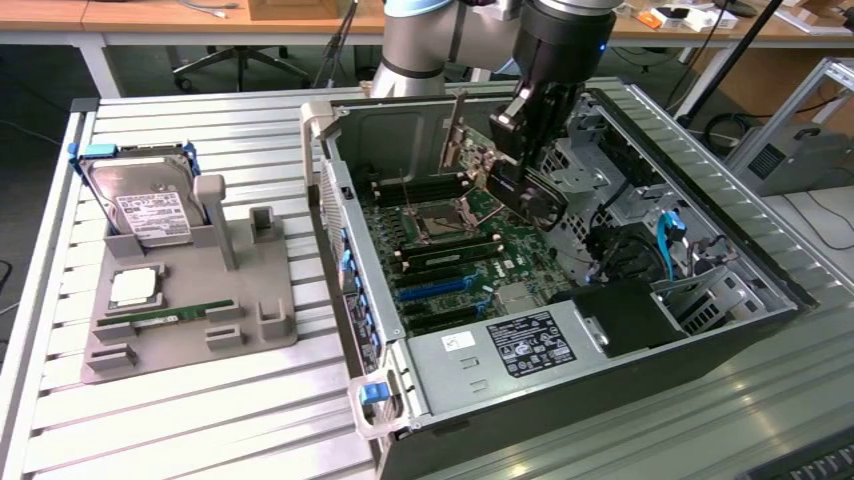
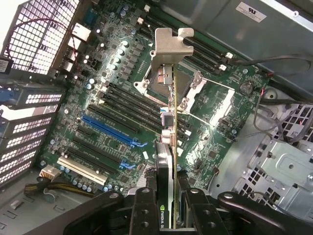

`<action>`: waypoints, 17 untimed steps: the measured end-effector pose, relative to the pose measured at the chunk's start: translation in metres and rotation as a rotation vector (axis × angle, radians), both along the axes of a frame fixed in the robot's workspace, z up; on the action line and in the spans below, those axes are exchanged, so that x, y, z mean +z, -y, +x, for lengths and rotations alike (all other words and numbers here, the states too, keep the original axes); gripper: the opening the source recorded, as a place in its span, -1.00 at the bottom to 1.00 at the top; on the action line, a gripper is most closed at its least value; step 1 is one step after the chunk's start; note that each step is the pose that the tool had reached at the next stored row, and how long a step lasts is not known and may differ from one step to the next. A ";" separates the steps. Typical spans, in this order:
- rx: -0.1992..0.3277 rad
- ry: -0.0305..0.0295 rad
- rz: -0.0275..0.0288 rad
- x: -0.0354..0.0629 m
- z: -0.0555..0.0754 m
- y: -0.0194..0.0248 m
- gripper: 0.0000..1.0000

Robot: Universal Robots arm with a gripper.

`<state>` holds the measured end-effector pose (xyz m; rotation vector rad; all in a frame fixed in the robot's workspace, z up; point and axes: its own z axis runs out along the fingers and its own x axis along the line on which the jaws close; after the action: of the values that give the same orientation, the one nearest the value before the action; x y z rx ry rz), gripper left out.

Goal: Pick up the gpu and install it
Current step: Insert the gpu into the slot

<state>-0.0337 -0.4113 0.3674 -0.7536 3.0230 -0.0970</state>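
**Card in the tool, hanging over the open case**

The tool (image 1: 518, 152) is pinching the gpu (image 1: 529, 200), its jaws pressed onto the card's two flat faces. In the wrist view the card runs edge-on out from between the fingers (image 2: 143, 210), with its silver bracket (image 2: 168, 46) at the far end. It hangs tilted inside the open computer case (image 1: 441, 385), above the motherboard (image 2: 112, 73) and clear of it, not seated in any slot. The long blue slot (image 2: 108, 128) stands empty.

By its look the card is stiff and fairly light, but fragile. The dark shroud faces seem the right place to hold it, away from the connector edge and the thin bracket, which could bend. The smooth faces may let it slip or swing in the grip — the more so with so much of the card reaching out past the fingers.

On the tabletop (image 1: 200, 430), well apart from the case, a grey holder (image 1: 260, 300) carries a hard drive (image 1: 144, 205) and a memory stick (image 1: 174, 314).
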 end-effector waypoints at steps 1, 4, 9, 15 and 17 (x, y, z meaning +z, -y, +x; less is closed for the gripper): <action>0.002 0.0000 0.0000 0.0000 0.000 0.0000 -0.47; 0.009 0.0000 0.0000 0.0000 0.000 0.0000 -0.47; 0.019 -0.0001 -0.0001 0.0000 0.000 0.0000 -0.47; 0.035 0.0000 -0.0001 -0.0001 0.000 0.0000 -0.47; 0.043 0.0000 0.0000 -0.0002 0.000 0.0001 -0.47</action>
<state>-0.0337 -0.4113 0.3672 -0.8179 3.0049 -0.0962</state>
